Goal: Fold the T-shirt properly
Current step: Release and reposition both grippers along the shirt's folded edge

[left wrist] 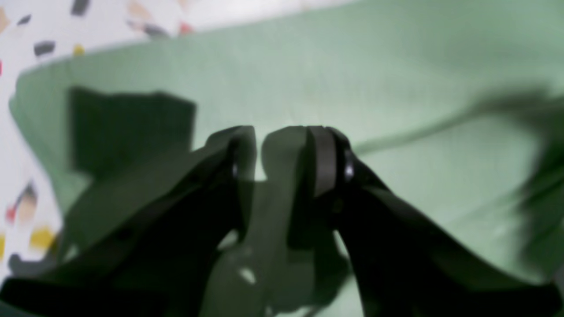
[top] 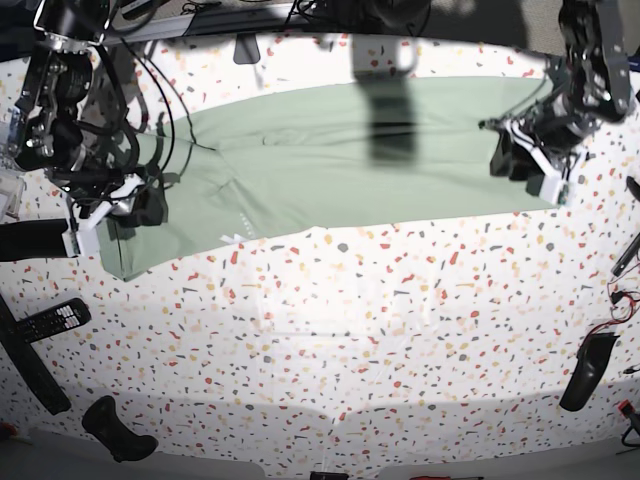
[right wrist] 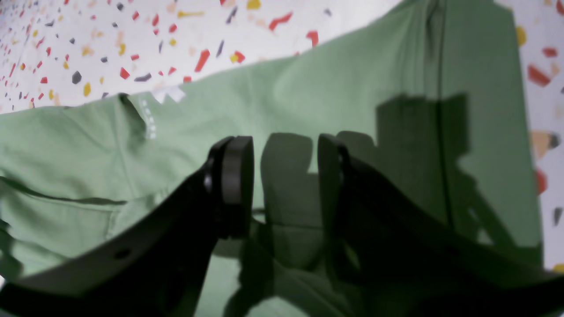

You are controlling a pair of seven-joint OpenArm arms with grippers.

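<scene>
The pale sage-green T-shirt (top: 340, 165) lies spread flat across the far part of the speckled table. A small white label (right wrist: 167, 94) shows near its edge. My left gripper (left wrist: 282, 149) hangs low over the shirt's end on the base view's right (top: 533, 168). Its jaws stand a little apart, with only flat cloth and shadow in the gap. My right gripper (right wrist: 285, 176) is low over the sleeve end on the base view's left (top: 115, 215). Its jaws also stand a little apart, with a cloth fold (right wrist: 286, 242) under them.
A black remote (top: 45, 322) lies at the table's (top: 330, 330) left edge, with a dark object (top: 115, 428) near the front left. Another dark object (top: 585, 372) lies at the right edge. Cables (top: 140, 90) hang by the arm at the far left.
</scene>
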